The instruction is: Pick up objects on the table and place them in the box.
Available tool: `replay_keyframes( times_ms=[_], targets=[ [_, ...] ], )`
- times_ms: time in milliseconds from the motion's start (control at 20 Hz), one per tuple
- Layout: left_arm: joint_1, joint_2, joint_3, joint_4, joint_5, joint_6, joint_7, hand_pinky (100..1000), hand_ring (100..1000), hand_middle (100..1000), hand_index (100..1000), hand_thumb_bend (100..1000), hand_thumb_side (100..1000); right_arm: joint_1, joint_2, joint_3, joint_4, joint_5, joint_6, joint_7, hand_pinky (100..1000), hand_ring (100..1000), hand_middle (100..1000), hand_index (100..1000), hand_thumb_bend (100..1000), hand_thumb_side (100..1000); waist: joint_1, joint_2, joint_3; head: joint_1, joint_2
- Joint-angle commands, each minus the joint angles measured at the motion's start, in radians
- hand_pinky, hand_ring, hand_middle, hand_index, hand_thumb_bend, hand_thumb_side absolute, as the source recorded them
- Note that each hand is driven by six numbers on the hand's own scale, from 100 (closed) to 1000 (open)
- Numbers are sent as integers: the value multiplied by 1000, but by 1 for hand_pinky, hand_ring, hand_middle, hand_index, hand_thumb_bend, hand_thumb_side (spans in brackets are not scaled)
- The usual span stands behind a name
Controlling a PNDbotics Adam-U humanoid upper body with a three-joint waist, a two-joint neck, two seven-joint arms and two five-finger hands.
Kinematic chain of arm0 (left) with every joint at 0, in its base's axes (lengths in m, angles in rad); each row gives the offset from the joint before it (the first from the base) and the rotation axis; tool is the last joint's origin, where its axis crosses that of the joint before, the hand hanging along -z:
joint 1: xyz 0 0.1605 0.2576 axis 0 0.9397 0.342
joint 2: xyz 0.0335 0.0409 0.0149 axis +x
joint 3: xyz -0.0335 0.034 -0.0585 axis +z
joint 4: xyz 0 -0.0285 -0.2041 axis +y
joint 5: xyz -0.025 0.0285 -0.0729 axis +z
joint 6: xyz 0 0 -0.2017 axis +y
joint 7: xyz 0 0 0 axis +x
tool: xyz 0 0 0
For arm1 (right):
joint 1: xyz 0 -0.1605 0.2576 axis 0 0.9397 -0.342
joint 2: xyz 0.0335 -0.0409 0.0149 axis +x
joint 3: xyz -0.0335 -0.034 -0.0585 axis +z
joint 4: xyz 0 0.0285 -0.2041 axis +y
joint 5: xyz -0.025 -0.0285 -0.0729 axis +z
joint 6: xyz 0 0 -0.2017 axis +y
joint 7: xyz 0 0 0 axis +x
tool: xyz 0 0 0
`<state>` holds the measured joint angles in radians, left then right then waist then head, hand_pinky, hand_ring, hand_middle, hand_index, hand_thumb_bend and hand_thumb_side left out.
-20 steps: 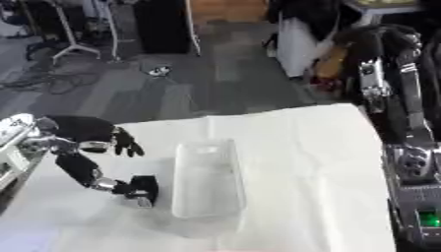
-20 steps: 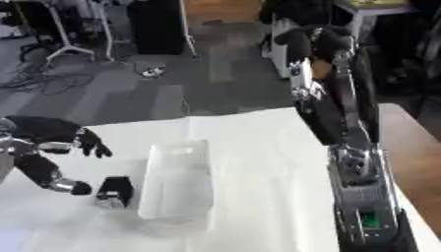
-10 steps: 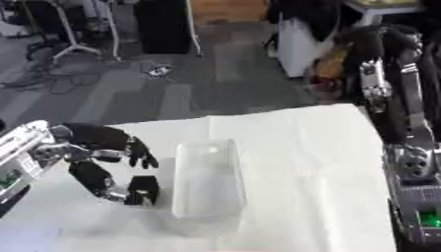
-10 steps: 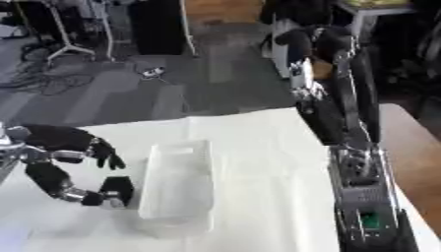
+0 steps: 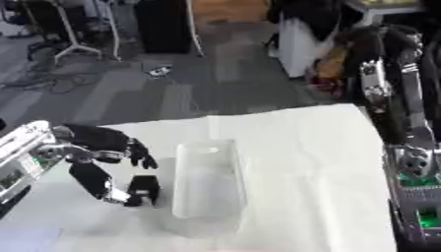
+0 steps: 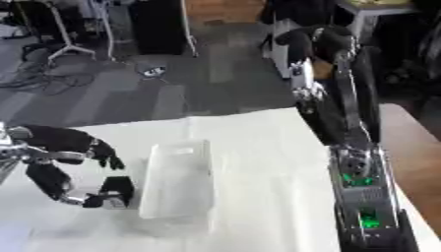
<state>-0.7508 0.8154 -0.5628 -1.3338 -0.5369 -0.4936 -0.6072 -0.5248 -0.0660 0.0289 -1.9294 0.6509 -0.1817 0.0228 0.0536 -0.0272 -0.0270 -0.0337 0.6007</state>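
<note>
Closer to the clear box (image 5: 208, 182) now, the left hand (image 5: 103, 152) is open beside a black object (image 5: 143, 189); nothing's inside yet.

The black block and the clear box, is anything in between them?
No. In the left eye view only a thin strip of bare white cloth separates the black block, at the left hand, from the clear box.

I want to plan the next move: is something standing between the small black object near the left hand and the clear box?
Nothing visible does. The small black object sits at the left hand's thumb tip, just left of the clear box; only bare white table cover shows between them. The box's near wall must be cleared.
</note>
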Motion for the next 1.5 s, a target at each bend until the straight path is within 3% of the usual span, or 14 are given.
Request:
replay_keyframes(
  times_ms=[50, 450, 750, 1200, 1300, 1500],
  targets=[
    [-7, 4, 15, 17, -59, -46, -12, 750, 732, 756, 904, 407, 904, -18, 2, 2, -9, 3, -2, 2, 317, 343, 365, 638, 116, 968, -1, -9, 0, 9, -3],
    [-12, -17, 19, 70, -190, -98, 64, 754, 739, 766, 896, 478, 876, -18, 2, 2, -8, 4, -2, 2, 317, 343, 365, 638, 117, 970, -2, -9, 1, 8, 1],
    [-15, -36, 29, 97, -306, -127, 183, 718, 701, 735, 879, 496, 799, -18, 4, 1, -8, 4, -2, 2, 318, 343, 365, 637, 118, 971, -3, -9, 0, 7, -1],
    [-9, -63, 47, 148, -397, -103, 359, 637, 616, 674, 838, 417, 769, -18, 7, 2, -9, 1, -3, 3, 317, 342, 365, 638, 118, 973, -5, -7, -3, 10, -3],
    [-5, -73, 53, 164, -404, -91, 387, 624, 607, 664, 830, 332, 786, -18, 8, 2, -9, 1, -3, 3, 317, 342, 364, 638, 118, 974, -6, -7, -4, 12, -5],
    [-1, -93, 58, 200, -416, -78, 422, 608, 595, 652, 818, 277, 821, -18, 9, 3, -10, -1, -3, 4, 317, 342, 364, 638, 119, 975, -7, -6, -6, 14, -7]
  ],
)
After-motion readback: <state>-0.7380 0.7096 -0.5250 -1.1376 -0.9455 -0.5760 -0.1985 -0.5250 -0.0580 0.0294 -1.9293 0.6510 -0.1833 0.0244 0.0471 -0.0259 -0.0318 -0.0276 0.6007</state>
